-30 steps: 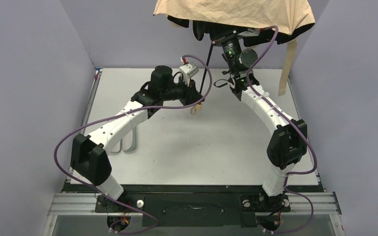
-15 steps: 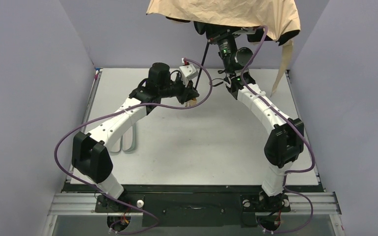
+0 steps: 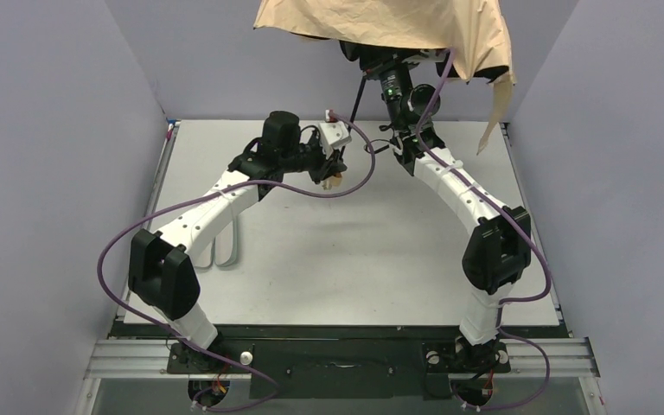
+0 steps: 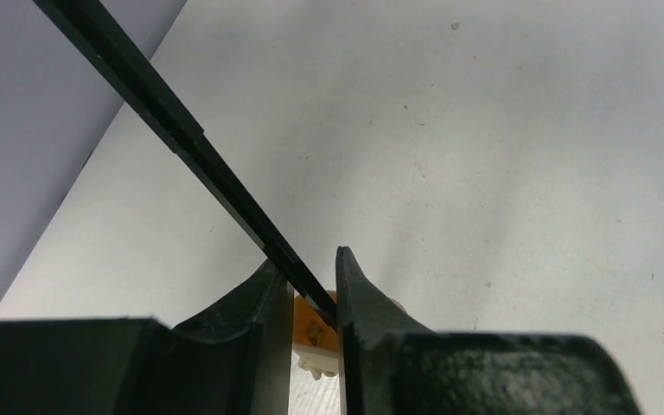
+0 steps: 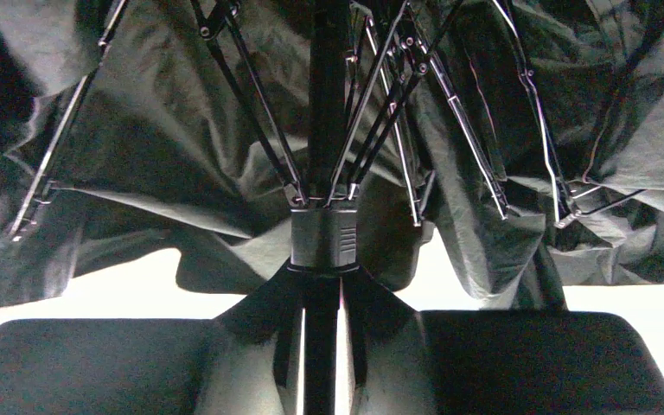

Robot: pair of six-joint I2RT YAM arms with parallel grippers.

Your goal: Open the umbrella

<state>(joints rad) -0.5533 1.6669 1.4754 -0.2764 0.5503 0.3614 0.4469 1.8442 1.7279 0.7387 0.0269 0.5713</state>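
Bench edges: your bench point(image 3: 380, 259) is boxed in by the left wall point(image 3: 52, 173), the back wall point(image 3: 207, 69) and the right wall point(image 3: 622, 173). Its near edge meets the mounting rail point(image 3: 130, 356), where both arms are bolted.
Open room: your widest free stretch is the middle of the bench, between the two arms. The far right corner is the tight spot.
Umbrella: you have the umbrella point(image 3: 415, 30) raised over the far edge of the bench. Its tan canopy point(image 3: 337, 17) is uppermost, crumpled and only partly spread, and it is cut by the top of the overhead view.
Shaft: the thin black shaft point(image 4: 177, 137) slants down and leftward to the handle point(image 3: 335, 180), above the far middle of the bench.
Left pincer: your left pincer point(image 4: 307, 294) is nearly closed, pinching the shaft just above the handle.
Right pincer: your right pincer point(image 5: 322, 278) is closed around the shaft directly beneath the runner point(image 5: 322, 238). The ribs point(image 5: 251, 112) fan out above it against the black lining.
Strap: the strap point(image 3: 494, 121) dangles from the canopy's right edge, near the right wall.
In the way: a purple cable point(image 3: 370, 160) loops just beside the shaft at the left wrist. A pale soft sleeve point(image 3: 225, 251) lies flat on the left of the bench, partly under your left forearm.
Lights: green lights point(image 3: 391, 86) show on the right wrist.
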